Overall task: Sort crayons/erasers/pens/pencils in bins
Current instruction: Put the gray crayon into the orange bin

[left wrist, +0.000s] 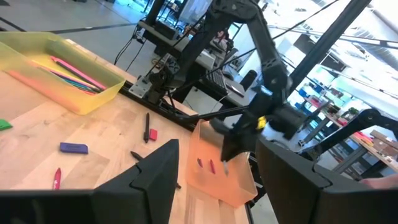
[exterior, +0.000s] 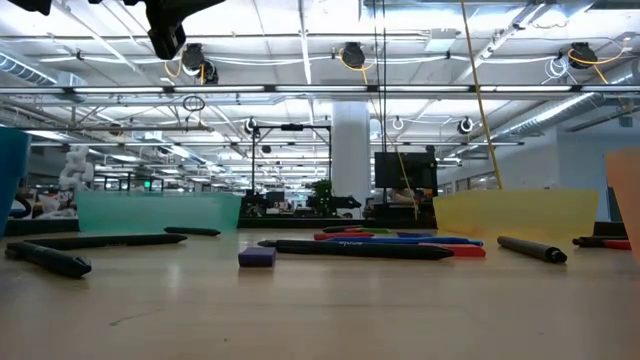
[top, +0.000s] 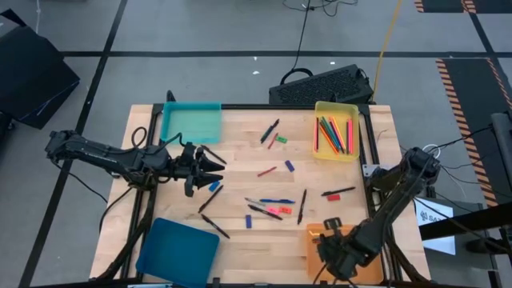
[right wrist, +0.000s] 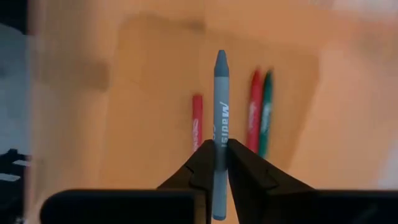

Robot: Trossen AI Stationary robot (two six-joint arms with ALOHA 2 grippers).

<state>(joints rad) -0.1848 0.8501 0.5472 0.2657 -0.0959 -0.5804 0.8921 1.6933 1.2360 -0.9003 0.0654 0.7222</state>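
1. Where the pale wooden-plank desk stands on a grey floor marked with dark lines, the low view shows a wide hall of ceiling pipes and lamps behind it.
2. The right gripper hangs over the shallow orange plastic bin at the desk's near right corner, closed on a short grey crayon.
3. That crayon's long axis runs across the fingers, above two red crayons and one green lying in the bin.
4. The left gripper hovers near the teal bin, jaws spread and empty.
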